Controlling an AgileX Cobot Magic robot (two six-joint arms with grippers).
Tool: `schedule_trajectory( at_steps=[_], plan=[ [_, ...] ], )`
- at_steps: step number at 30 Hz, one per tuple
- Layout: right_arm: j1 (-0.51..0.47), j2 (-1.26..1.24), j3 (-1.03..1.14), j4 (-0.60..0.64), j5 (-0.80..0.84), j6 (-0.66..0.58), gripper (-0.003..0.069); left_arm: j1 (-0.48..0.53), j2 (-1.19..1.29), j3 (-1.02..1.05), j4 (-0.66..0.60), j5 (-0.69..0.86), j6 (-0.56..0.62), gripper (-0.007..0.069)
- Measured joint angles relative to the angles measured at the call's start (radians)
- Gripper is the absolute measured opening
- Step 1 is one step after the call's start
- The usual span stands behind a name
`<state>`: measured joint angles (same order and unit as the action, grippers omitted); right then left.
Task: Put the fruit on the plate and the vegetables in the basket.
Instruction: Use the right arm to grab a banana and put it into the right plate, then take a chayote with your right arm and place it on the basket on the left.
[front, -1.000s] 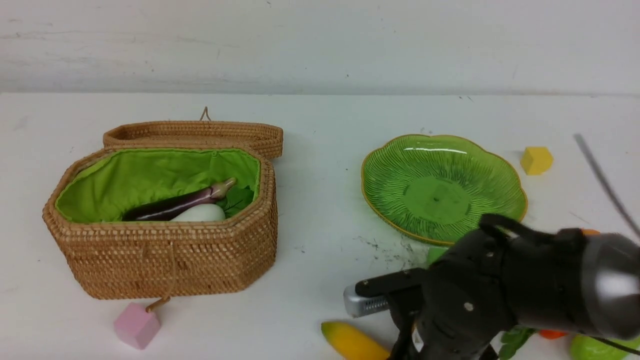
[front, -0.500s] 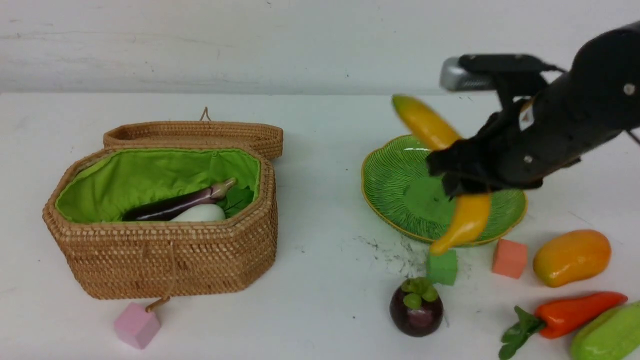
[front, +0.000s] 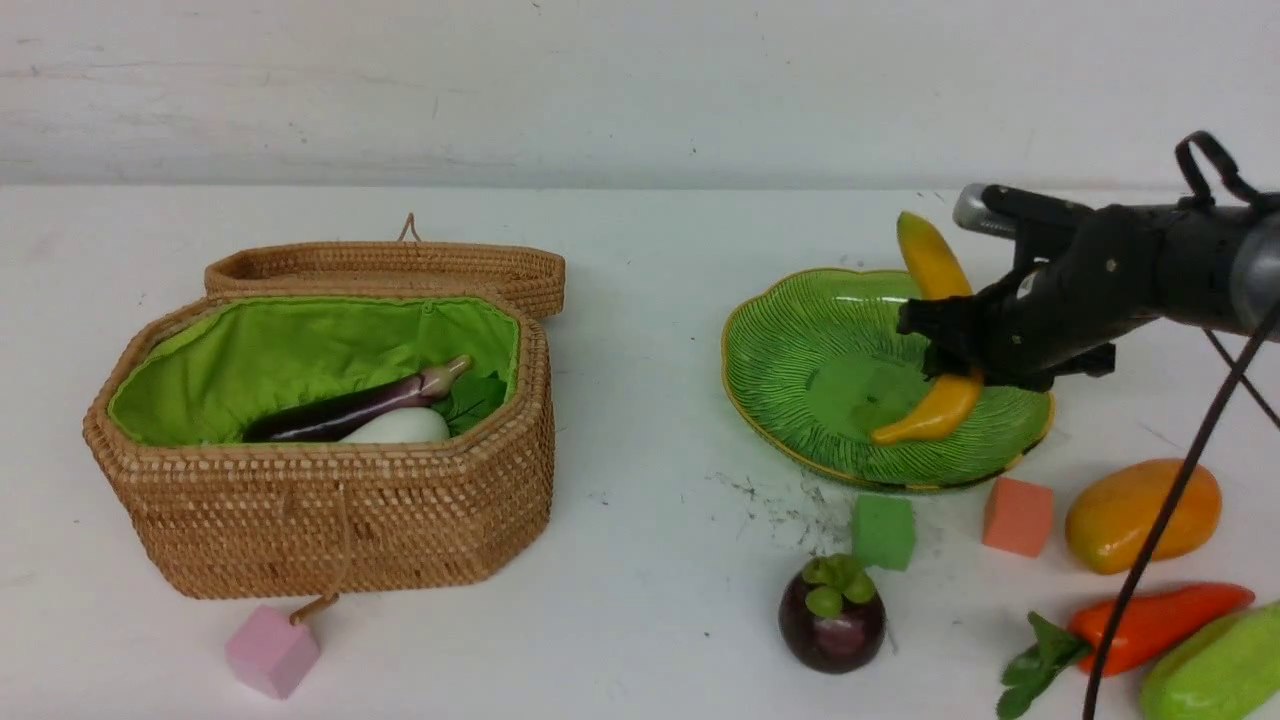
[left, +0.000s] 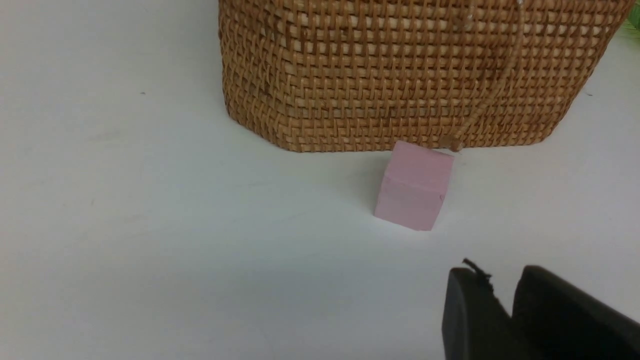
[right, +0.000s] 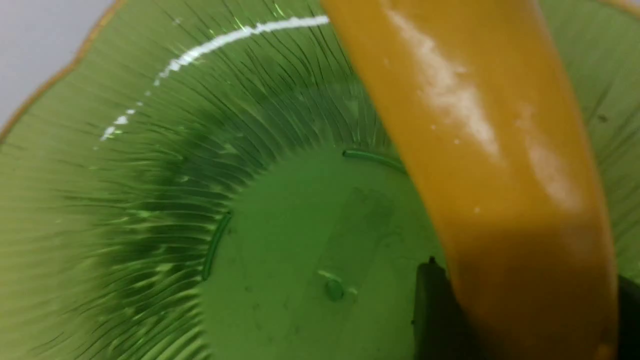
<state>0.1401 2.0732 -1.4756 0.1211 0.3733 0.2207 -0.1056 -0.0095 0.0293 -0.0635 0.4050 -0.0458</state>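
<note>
One banana (front: 937, 262) is clamped across its middle in the right jaws (front: 950, 345), held over the right part of the green plate (front: 800, 400). Its lower end hangs above the ribbed dish, while its upper end reaches past the far rim. Whether it touches the plate is hard to tell.

To set it down well, the right arm should probably bring the fruit a little toward the plate's middle, lower it until the curve rests on the dish, and only then part the jaws gently. Letting go too high or too near the edge could make the banana roll or tip over the rim. Leaving it to one side would also save room for the mangosteen (front: 832, 615) and the mango (front: 1143, 515), both on the counter (front: 640, 610) in front of the plate.

The pepper (front: 1150, 625) and the pale green vegetable (front: 1220, 668) lie on the counter too; the eggplant (front: 345, 412) and the radish (front: 402, 427) are in the basket (front: 340, 530). The left jaws (left: 515, 295) stand slightly apart with nothing between them, near the pink block (left: 415, 186).
</note>
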Motion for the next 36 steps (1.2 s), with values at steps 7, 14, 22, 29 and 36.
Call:
schedule_trajectory(
  at_steps=[7, 14, 22, 29, 36],
  plan=[
    [-0.004, -0.011, -0.038, 0.025, 0.084, 0.0, 0.0491, 0.0, 0.0, 0.0, 0.0, 0.0, 0.0, 0.0135],
    [-0.024, -0.133, -0.057, 0.026, 0.261, 0.0, 0.0676, 0.0, 0.0, 0.0, 0.0, 0.0, 0.0, 0.0145],
    [-0.125, -0.429, -0.023, 0.018, 0.38, 0.025, 0.0586, 0.0, 0.0, 0.0, 0.0, 0.0, 0.0, 0.0153],
    [-0.204, -0.712, 0.24, -0.091, 0.325, 0.224, 0.0556, 0.0, 0.0, 0.0, 0.0, 0.0, 0.0, 0.016],
    [-0.204, -0.806, 0.549, -0.073, 0.319, 0.276, 0.0556, 0.0, 0.0, 0.0, 0.0, 0.0, 0.0, 0.0166]
  ],
)
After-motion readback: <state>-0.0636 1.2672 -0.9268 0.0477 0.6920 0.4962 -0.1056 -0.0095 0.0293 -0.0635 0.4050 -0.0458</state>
